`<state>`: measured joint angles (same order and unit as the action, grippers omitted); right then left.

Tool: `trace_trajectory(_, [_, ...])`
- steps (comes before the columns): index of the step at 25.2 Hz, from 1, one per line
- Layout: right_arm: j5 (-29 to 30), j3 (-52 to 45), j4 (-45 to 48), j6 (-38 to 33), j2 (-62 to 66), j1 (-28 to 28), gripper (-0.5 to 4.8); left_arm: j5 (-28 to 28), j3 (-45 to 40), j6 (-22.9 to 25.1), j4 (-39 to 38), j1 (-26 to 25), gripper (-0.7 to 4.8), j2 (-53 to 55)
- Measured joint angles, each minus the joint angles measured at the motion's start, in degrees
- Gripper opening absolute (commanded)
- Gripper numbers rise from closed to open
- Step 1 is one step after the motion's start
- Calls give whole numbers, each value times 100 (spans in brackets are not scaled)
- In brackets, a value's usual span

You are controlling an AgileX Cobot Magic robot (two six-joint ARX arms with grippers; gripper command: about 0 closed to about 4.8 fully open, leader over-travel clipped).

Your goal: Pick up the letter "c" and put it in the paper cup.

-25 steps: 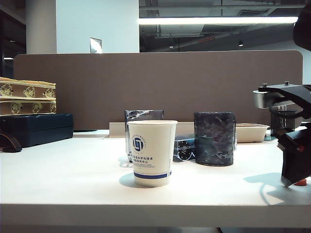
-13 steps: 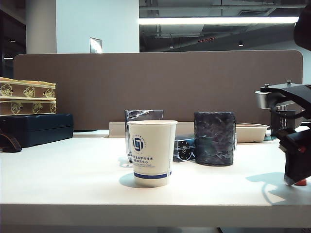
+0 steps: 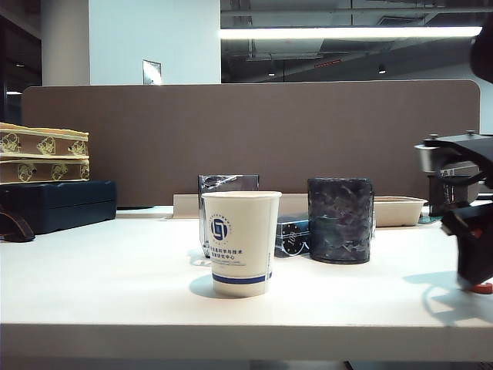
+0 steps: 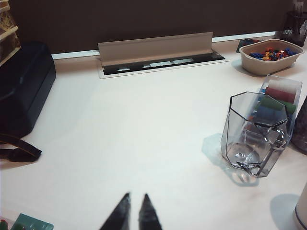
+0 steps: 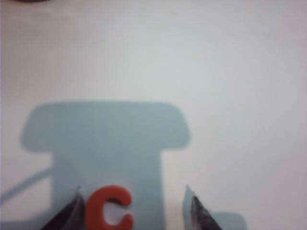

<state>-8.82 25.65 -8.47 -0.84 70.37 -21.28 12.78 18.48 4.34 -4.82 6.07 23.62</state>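
The letter "c" [image 5: 109, 209], a small red-orange piece, lies flat on the white table in the gripper's shadow. My right gripper [image 5: 133, 191] is open around it, with one finger close beside the letter and the other well clear. In the exterior view the right gripper [image 3: 474, 281] hangs low at the right edge, and the letter "c" [image 3: 483, 288] peeks out under it. The white paper cup [image 3: 240, 243] with its blue logo stands upright mid-table, far left of that gripper. My left gripper [image 4: 136, 196] hovers over bare table, shut and holding nothing.
A dark mottled cylinder [image 3: 340, 220] stands just right of the cup, and a clear faceted tumbler [image 4: 254, 136] behind it. A beige tray [image 4: 271, 55] of coloured letters and a black mesh holder [image 4: 295, 26] sit at the back right. A dark case [image 3: 58, 204] sits at the left.
My right gripper has shifted a little to the right over the letter, its jaws still wide. The cup and the left arm have not moved.
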Motion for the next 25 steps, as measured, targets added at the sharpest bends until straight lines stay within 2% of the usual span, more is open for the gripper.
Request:
trace_trajectory(2, [160,0,-7,-203,0,271,285,0,0,-11,7,0,27,0])
trace_trajectory(10, [555,0,-52,-476,0,313,285,0,0,-11,33,0,27,0])
trace_trajectory(25, [562,-4,-22,-514,0,310,284,4,0,-11,94,0,27,0])
